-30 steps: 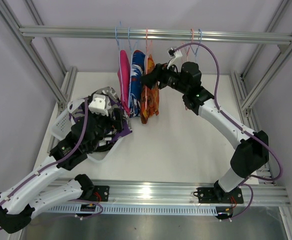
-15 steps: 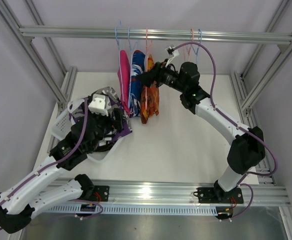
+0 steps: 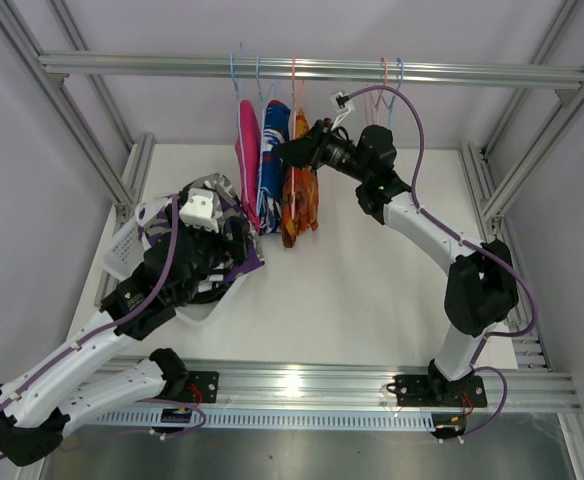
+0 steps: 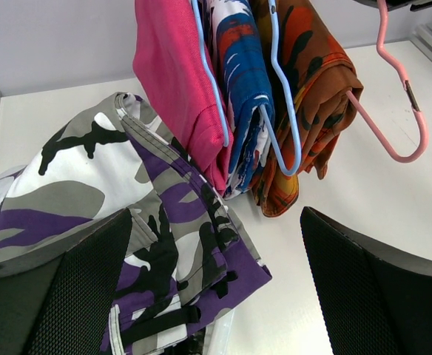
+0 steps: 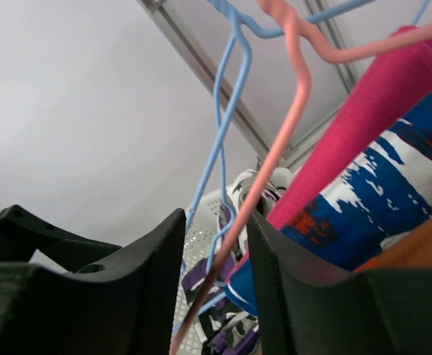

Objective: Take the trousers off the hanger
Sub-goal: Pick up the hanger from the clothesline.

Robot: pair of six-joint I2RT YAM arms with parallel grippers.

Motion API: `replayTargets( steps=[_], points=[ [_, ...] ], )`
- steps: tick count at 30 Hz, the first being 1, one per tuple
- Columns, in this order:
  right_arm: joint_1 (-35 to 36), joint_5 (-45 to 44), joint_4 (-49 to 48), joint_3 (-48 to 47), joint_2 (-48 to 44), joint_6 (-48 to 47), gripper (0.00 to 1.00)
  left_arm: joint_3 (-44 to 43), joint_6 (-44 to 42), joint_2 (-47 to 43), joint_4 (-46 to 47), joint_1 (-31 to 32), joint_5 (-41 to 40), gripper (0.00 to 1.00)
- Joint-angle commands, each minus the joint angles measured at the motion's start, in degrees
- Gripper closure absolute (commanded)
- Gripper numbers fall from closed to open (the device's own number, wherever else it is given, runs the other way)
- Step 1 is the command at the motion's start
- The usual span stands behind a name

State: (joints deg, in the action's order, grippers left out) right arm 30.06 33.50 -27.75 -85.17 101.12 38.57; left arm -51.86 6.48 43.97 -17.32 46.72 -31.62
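Three trousers hang folded on hangers from the rail: pink [image 3: 245, 150], blue-white-red patterned [image 3: 273, 150] and orange [image 3: 300, 195]. My right gripper [image 3: 286, 152] is up at the top of the orange pair's pink hanger. In the right wrist view that hanger's wire [image 5: 275, 163] runs between the right gripper's [image 5: 216, 296] fingers, close to the right-hand one, with a gap left beside it. Purple-white camouflage trousers [image 4: 127, 192] lie over the basket. My left gripper [image 4: 216, 296] hovers wide open just above them, holding nothing.
A white mesh basket [image 3: 122, 250] sits at the table's left under the left arm. Empty pink and blue hangers [image 3: 392, 75] hang further right on the aluminium rail [image 3: 472, 72]. The pink hanger's end sticks out of the orange pair.
My right gripper has moved left and up to the hanger tops, and its jaws have narrowed around the pink hanger wire. The left arm has stayed still.
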Motion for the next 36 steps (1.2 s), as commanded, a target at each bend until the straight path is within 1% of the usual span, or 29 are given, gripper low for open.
replayTargets(
  steps=[1,3,6,7,9,10,12,13,14,21,22,36],
  points=[
    [-0.5,2.4,-7.1,-1.5,1.0,2.9,0.58,-1.2,-0.1,-0.5,0.6,0.4,1.1,0.01],
    [-0.7,3.1,-7.7,-1.2,1.2,3.4,0.59,-1.4,-0.1,-0.5,0.5,0.4,1.1,0.01],
    [-0.9,3.4,-7.9,-1.3,1.4,4.4,0.64,-1.3,-0.1,-0.6,0.5,0.4,1.3,0.01],
    [-0.9,3.6,-8.3,-1.3,1.7,5.0,0.68,-1.3,-0.1,-0.7,0.5,0.4,1.5,0.01],
    [-1.1,4.0,-8.7,-1.1,1.6,5.6,0.72,-1.2,-0.1,-0.7,0.5,0.4,1.4,0.01],
    [-1.1,3.9,-8.7,-1.2,1.7,5.8,0.76,-1.2,-0.2,-0.7,0.5,0.4,1.4,0.01],
    [-1.1,4.0,-8.8,-1.1,1.4,5.9,0.80,-1.1,-0.2,-0.7,0.5,0.4,1.5,0.01],
    [-1.0,4.0,-8.8,-1.1,1.4,6.0,0.85,-1.2,-0.2,-0.8,0.6,0.4,1.6,0.01],
    [-1.1,4.1,-8.8,-1.2,1.3,6.1,0.87,-1.2,-0.2,-0.8,0.6,0.4,1.5,0.01],
    [-1.0,3.9,-7.8,-1.5,0.0,5.8,0.96,-1.2,-0.2,-0.9,0.7,0.4,1.5,0.00],
    [-1.0,3.9,-7.6,-1.7,-0.1,5.7,0.99,-1.1,-0.2,-0.9,0.7,0.4,1.5,0.00],
    [-0.3,1.3,-3.2,-4.1,-3.6,4.6,1.00,-1.4,-0.2,-1.1,0.5,0.4,1.9,0.00]
  ],
)
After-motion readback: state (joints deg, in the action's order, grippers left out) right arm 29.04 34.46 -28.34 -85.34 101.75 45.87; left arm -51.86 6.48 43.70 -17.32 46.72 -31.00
